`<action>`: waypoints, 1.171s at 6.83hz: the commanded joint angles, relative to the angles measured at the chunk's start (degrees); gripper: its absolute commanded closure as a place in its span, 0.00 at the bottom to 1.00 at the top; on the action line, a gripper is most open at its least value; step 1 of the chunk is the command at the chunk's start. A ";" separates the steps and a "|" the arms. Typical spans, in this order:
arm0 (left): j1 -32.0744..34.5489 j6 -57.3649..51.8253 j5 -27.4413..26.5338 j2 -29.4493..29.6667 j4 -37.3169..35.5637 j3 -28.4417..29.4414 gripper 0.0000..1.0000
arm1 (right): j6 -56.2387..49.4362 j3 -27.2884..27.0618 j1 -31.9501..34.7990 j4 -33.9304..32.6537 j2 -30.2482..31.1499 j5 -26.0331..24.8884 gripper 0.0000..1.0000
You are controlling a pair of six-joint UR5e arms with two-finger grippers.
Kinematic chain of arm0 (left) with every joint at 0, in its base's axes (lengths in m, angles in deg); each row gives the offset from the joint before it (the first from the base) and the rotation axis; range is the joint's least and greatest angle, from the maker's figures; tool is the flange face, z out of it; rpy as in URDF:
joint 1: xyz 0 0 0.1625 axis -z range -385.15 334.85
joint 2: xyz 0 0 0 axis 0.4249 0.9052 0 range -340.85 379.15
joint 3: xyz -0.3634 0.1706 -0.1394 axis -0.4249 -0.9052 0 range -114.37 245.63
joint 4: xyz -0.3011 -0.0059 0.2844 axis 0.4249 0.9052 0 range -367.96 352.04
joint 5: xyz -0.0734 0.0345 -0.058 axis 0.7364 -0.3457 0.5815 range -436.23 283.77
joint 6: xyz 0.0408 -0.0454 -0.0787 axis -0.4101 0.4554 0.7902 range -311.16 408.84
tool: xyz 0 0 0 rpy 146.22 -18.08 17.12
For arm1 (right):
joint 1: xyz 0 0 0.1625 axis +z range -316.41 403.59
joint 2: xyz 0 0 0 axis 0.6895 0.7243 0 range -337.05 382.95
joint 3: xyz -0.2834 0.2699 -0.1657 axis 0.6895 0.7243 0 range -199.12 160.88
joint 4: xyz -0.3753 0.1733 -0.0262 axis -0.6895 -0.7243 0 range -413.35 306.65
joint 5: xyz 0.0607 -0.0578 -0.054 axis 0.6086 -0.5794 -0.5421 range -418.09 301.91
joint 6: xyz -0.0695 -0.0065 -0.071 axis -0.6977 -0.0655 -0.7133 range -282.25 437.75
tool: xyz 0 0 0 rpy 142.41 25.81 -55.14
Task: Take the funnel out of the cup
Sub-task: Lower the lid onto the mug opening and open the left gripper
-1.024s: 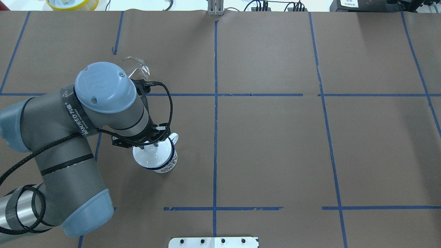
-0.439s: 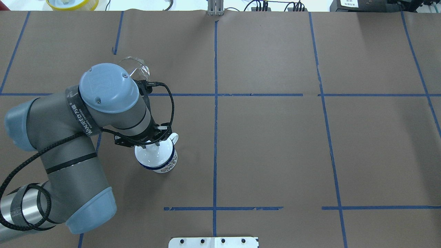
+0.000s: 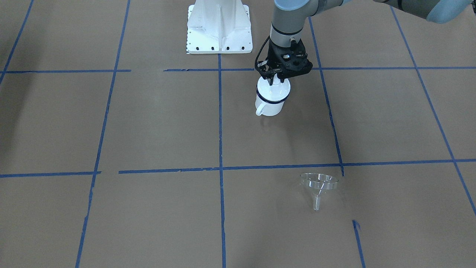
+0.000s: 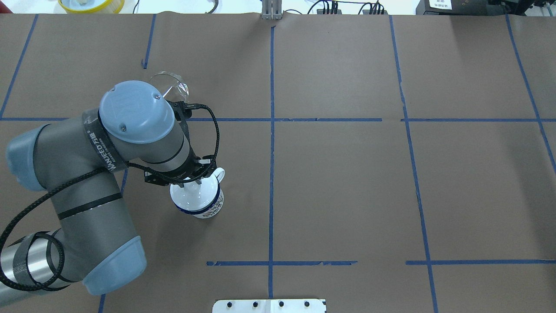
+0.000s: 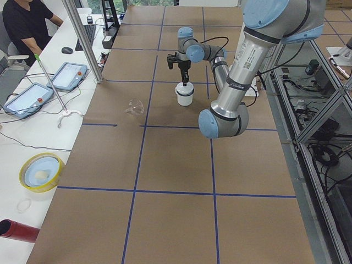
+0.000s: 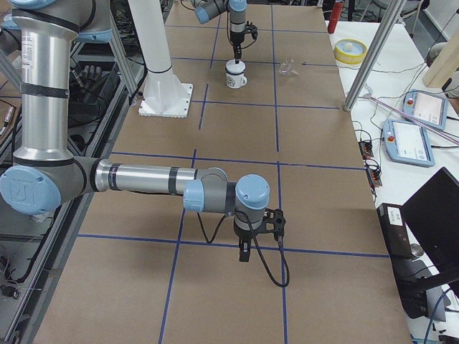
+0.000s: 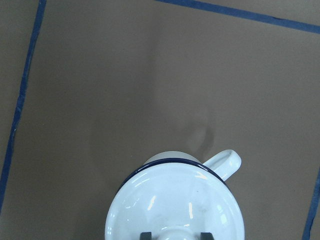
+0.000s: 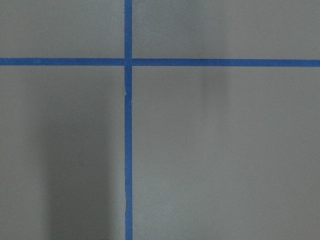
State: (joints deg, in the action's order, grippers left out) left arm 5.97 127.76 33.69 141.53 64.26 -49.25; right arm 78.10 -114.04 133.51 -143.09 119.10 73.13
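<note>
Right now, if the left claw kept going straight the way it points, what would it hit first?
The left gripper points straight down, so it would first meet the white lid sitting on the cup. Its fingers flank the lid's knob; whether they touch it is unclear.

Left arm band (image 4: 100, 148): white lettering, reads roughly "WANXEED" plus unclear characters. Cup (image 4: 211, 208) print unreadable.

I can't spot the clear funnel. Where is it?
In the front-facing view the funnel lies on the robot's left side, clear of the cup and farther from the base, just past a blue tape line.
</note>
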 commanded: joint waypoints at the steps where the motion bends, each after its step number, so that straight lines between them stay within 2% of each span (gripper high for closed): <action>1: 0.00 -0.18 0.03 0.05 0.20 -0.16 0.00 | 0.00 0.00 0.00 0.00 0.00 0.00 0.00; 6: 0.00 -0.09 -0.06 0.31 0.12 -0.42 0.00 | 0.00 0.00 0.00 0.00 0.00 0.00 0.00; 8: -0.26 3.66 0.21 3.99 1.16 -0.17 0.00 | 0.00 0.00 0.00 0.00 0.00 0.00 0.00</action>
State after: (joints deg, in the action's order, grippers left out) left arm 5.89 128.82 33.80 143.48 64.60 -49.72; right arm 78.10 -114.04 133.51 -143.08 119.10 73.13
